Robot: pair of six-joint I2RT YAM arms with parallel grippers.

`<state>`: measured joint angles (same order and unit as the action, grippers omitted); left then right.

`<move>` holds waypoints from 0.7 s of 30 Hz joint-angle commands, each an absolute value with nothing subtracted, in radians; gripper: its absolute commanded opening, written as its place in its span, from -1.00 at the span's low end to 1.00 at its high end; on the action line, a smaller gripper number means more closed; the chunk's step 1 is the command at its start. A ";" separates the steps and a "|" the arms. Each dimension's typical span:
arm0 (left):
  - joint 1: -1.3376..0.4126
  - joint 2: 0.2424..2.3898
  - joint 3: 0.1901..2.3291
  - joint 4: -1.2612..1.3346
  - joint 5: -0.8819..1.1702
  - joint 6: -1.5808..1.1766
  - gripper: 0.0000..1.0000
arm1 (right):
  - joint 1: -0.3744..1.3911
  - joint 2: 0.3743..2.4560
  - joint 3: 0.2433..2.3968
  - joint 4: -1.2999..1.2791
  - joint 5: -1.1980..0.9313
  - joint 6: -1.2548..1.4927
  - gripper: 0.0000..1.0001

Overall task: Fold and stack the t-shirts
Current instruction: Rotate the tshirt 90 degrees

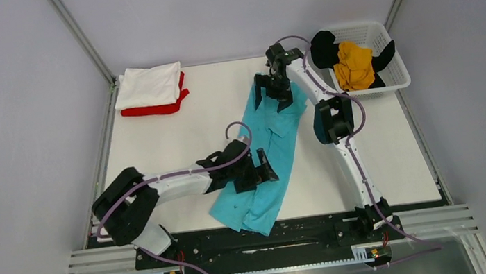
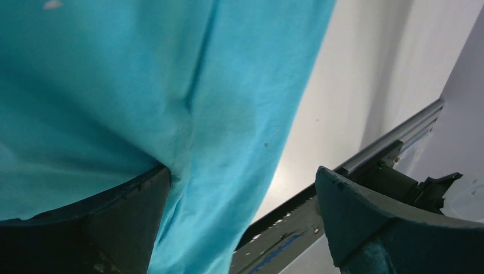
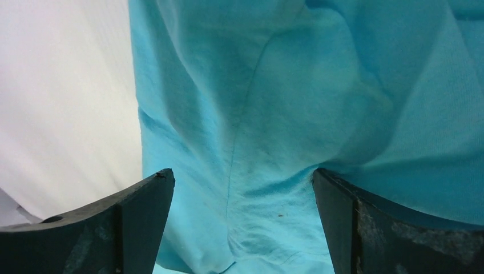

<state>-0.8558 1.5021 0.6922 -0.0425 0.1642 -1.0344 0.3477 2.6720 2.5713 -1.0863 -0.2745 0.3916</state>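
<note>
The turquoise t-shirt (image 1: 268, 151) lies stretched in a long diagonal strip from the far middle to the near edge of the table. My left gripper (image 1: 263, 169) is open at its near half, the cloth (image 2: 171, 85) lying beneath its fingers. My right gripper (image 1: 273, 97) is open over the far end, its fingers astride the cloth (image 3: 257, 131). A white t-shirt (image 1: 148, 85) lies folded on a red one (image 1: 153, 109) at the far left. A mustard-yellow shirt (image 1: 354, 65) and a black one (image 1: 324, 48) lie crumpled in the basket.
The white mesh basket (image 1: 397, 79) stands at the far right corner. The white table top (image 1: 177, 134) is bordered by grey walls and metal rails; the black rail with the arm bases (image 1: 260, 243) runs along the near edge.
</note>
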 commanded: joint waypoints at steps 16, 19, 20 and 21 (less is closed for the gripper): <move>-1.039 1.496 0.879 -0.209 0.007 -1.061 0.98 | 0.347 2.617 2.635 -0.926 -0.329 0.324 0.99; -1.039 1.408 0.874 -0.268 -0.043 -1.023 0.98 | 0.348 2.526 2.584 -0.946 -0.303 0.323 0.99; -1.039 1.380 0.874 -0.286 -0.063 -1.009 0.98 | 0.351 2.478 2.539 -0.956 -0.266 0.326 0.99; -1.039 1.350 0.872 -0.303 -0.083 -0.998 0.98 | 0.356 2.427 2.466 -0.969 -0.221 0.329 0.99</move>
